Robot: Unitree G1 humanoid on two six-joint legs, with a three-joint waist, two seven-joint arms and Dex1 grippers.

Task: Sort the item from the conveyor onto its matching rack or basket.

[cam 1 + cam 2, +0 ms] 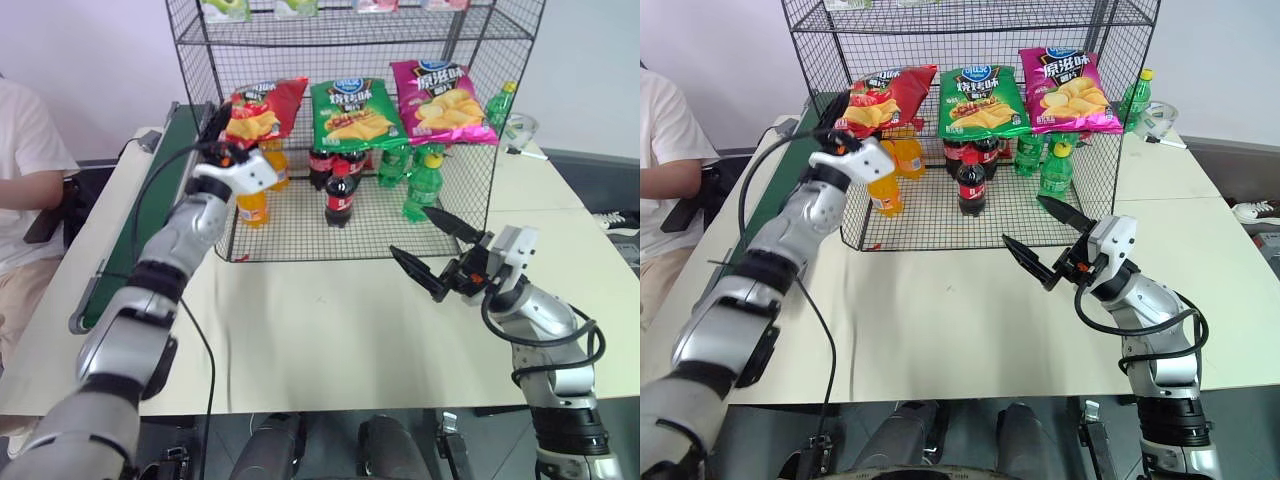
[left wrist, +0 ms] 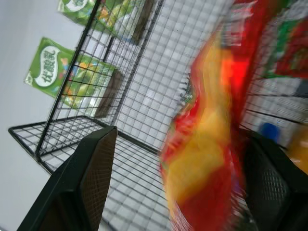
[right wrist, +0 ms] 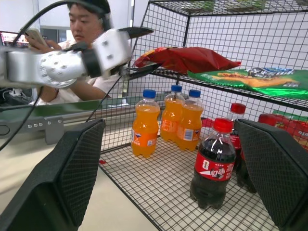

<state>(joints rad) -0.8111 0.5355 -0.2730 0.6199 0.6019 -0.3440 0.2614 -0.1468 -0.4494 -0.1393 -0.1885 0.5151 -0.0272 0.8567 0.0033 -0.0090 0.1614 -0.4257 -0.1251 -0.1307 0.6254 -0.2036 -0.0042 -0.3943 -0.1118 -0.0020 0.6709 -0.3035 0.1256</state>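
The item, a glossy red chip bag (image 1: 268, 106), lies on the middle shelf of the black wire rack (image 1: 470, 190), at its left end. My left gripper (image 1: 221, 128) reaches up to the bag's outer corner and is open. In the left wrist view the bag (image 2: 207, 159) hangs blurred between the two spread fingers (image 2: 91, 178); whether it touches them I cannot tell. My right gripper (image 1: 410, 232) is open and holds nothing, hovering over the table in front of the rack. The dark green conveyor (image 1: 140, 220) runs along the table's left side.
Green (image 1: 355, 110) and pink (image 1: 440, 100) chip bags share the shelf. Below stand orange (image 1: 255, 205), cola (image 1: 340, 195) and green (image 1: 420, 185) bottles. A person (image 1: 25, 170) sits at the far left. Bare white table (image 1: 330, 320) lies before the rack.
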